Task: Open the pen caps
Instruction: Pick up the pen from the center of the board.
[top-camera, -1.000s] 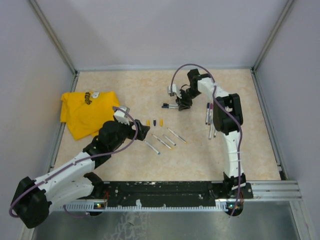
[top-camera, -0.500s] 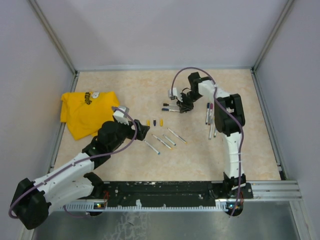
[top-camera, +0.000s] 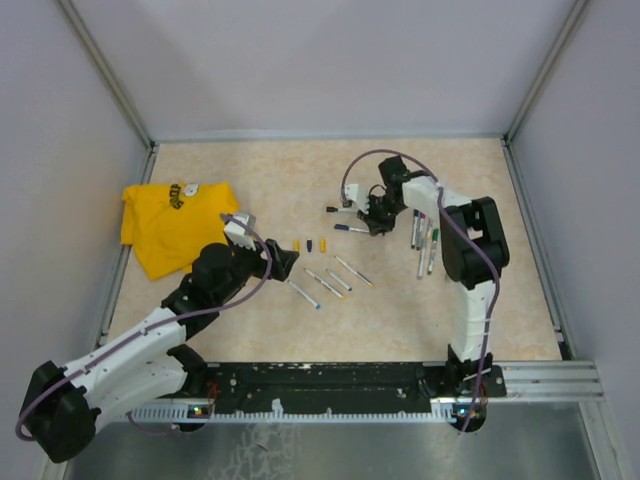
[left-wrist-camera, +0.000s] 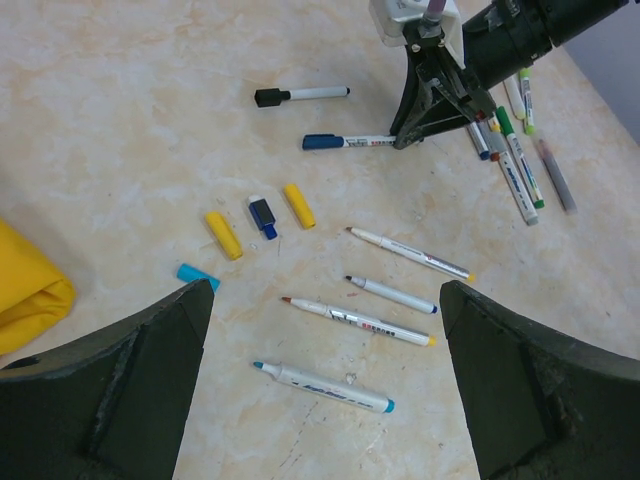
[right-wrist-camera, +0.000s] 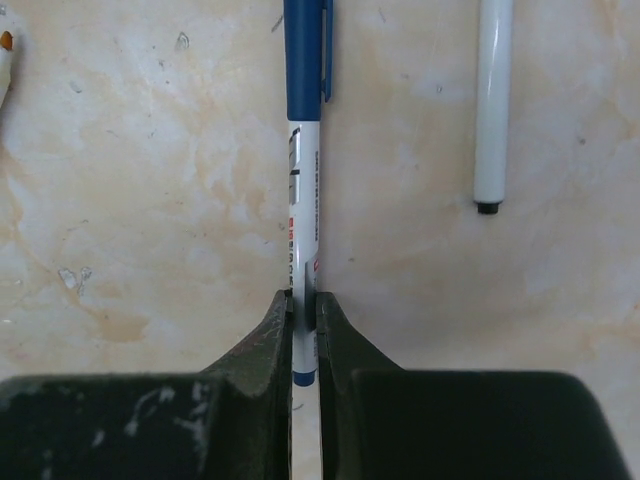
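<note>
The right fingers (right-wrist-camera: 270, 340) are pinched shut on the tail end of a pen (right-wrist-camera: 303, 200), gripping the white barrel just short of its blue end plug. The pen's long axis runs straight ahead from these fingers, in line with them, and the blue cap (right-wrist-camera: 304, 60) sits at the far end, well clear of the grip. The pen looks to be lying on the surface (top-camera: 250, 180), or barely off it; I cannot tell which.

The left fingers (left-wrist-camera: 150, 380) are spread wide and hold nothing. From them the blue cap is ahead and slightly to the right, well apart, and the pen lies crosswise to their line of reach. My judgement is that the cap has to come off along the barrel's axis, away from the right fingers, and the left arm is the free one to take it.

Between the left fingers and that cap lie four loose caps (left-wrist-camera: 222, 235), two yellow, one dark and one light blue. Nearer the left fingers, four bare pens (left-wrist-camera: 392, 295) are scattered. They need not block a reach from above, but a low approach could sweep them. A black pen (left-wrist-camera: 300, 95) lies parallel just beyond the held one, close enough to be nudged. More capped pens (left-wrist-camera: 515, 170) are bunched behind the right fingers. A yellow cloth (top-camera: 175, 225) sits far off to the left fingers' left.
</note>
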